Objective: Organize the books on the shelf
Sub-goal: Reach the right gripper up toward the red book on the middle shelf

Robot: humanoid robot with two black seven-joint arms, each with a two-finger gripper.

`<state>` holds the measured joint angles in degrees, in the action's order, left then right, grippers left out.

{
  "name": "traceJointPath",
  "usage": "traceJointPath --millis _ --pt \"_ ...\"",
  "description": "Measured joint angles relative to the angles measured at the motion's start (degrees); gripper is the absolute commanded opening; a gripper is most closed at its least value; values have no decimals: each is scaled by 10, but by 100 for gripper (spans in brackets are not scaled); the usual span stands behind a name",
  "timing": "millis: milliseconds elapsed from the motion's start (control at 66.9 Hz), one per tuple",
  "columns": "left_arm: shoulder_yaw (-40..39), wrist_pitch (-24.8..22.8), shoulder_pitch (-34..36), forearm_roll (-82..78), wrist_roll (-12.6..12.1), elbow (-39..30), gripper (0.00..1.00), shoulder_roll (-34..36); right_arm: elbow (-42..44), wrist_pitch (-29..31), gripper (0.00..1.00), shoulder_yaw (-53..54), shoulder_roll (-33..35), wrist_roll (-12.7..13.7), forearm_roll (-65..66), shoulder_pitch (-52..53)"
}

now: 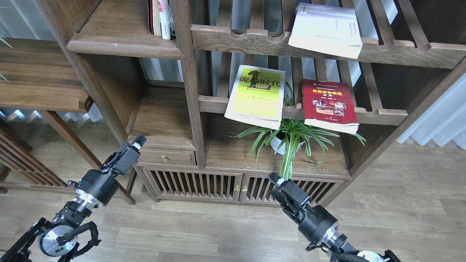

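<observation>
Wooden racks (302,112) hold three books (255,96) (lying flat).

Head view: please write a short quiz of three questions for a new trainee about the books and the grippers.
1. True or false: the red book lies on the same slatted rack as the yellow-green book.
2. Which book lies on the upper rack? A) red B) white-lavender C) yellow-green
3. What stands below the two lower books?

Key:
1. True.
2. B, the white-lavender book.
3. A potted plant with striped leaves.

Both the left gripper and the right gripper hang low in front of the cabinet and hold nothing.
</observation>
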<state>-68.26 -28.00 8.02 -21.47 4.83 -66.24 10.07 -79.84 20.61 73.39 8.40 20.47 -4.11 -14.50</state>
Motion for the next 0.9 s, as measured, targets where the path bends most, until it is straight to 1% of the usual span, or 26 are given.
traceJointPath --millis 120,209,404,613,762,897 --pt "1 0 -2 0 -1 -2 100 -10 0 53 99 -3 25 1 0 16" --pt "2 0 -19 -1 -6 -5 100 -12 0 70 99 -12 38 2 0 25" --pt "-2 0 -38 -1 -7 -12 100 -13 5 74 99 -23 42 2 -1 28" --pt "-3 0 -32 2 -7 -18 100 -28 49 74 99 -14 2 -7 -23 30" --pt "-3 0 -31 3 -7 -19 100 -30 73 74 99 -21 -11 -8 -44 37" --pt "-4 0 -27 6 -7 -19 100 -31 76 74 99 -26 -24 -5 -48 48"
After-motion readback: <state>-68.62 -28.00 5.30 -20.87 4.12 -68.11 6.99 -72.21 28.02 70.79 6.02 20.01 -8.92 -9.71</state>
